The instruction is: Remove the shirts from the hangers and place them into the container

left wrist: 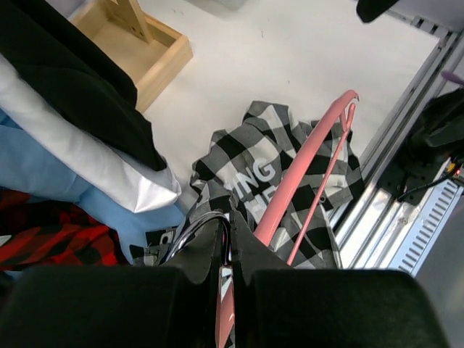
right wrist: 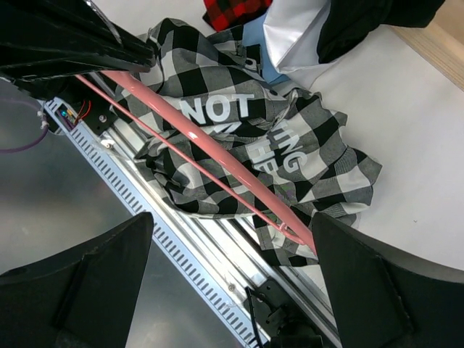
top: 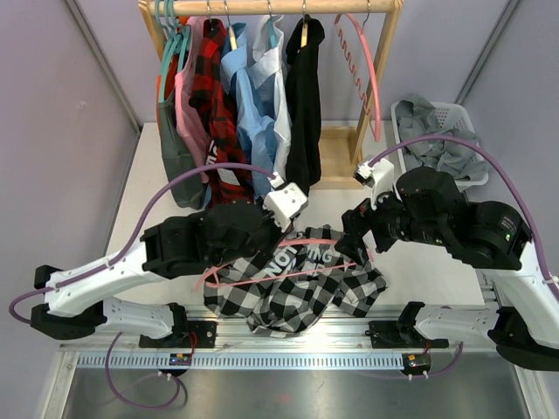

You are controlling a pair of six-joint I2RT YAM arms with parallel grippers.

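While the black-and-white check shirt lies crumpled on the table close to its near edge, midway between the two arms, a pink hanger runs across its top. The left fingers are clamped tight on the middle of that hanger, next to its small metal hook, and the curved bar reaches away from them over the printed white lettering on the cloth. The right fingers are spread wide and hold nothing. They hang above the shirt's right side, and in the right wrist view one end of the hanger passes between them. Whether that end touches either finger cannot be told.

At the table's far right corner stands the white basket with a grey shirt bundled inside. Along the far edge the wooden rail carries a red-and-black check shirt, a light blue shirt, a white shirt and a black shirt. A bare pink hanger hangs at the rail's right end.
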